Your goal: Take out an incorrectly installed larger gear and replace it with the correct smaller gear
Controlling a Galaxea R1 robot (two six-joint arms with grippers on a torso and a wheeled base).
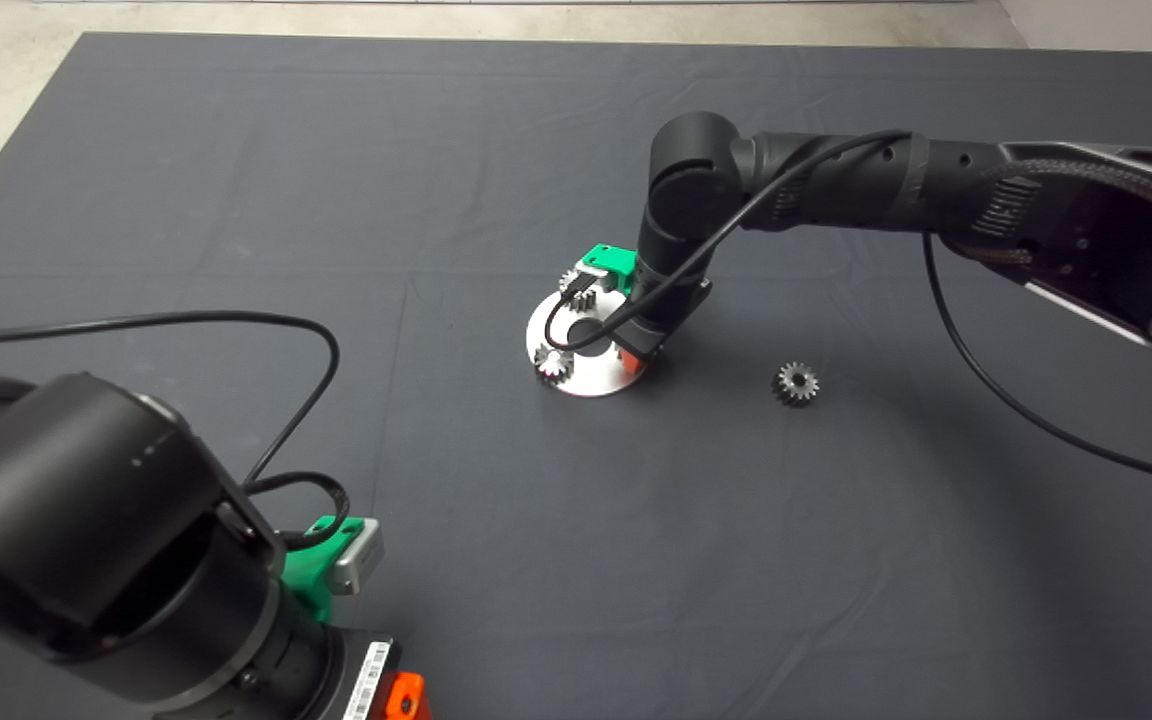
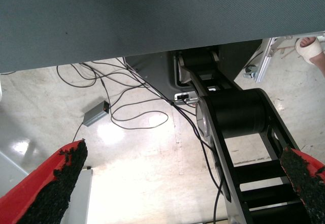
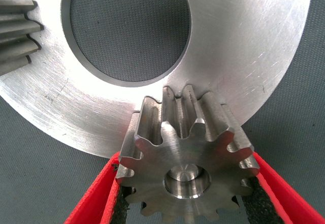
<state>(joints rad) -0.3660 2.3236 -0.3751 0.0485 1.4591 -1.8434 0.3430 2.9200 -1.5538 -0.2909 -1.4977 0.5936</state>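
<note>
Right claw (image 3: 188, 203) was down over the silver round plate (image 1: 591, 375) near the worktop (image 1: 236, 200) centre, clamped on the larger gear (image 3: 185, 160): red fingers (image 3: 94, 203) pressed vs. its flared teeth on both sides, gear sat at plate rim w/ a shiny pin end showing in its centre hole. Seen partly in head view, claw hid that gear. Two other small gears (image 1: 553, 365) were on the plate, one at the near-left rim, one by the green claw body at the far side. Smaller gear (image 1: 795, 383) lay alone on the mat, well apart to the right of plate and claw, untouched. Left claw (image 2: 172, 183) was parked at lower-left, fingers spread apart, w/ floor cables and a person's foot (image 2: 311, 50) in its wrist view.
</note>
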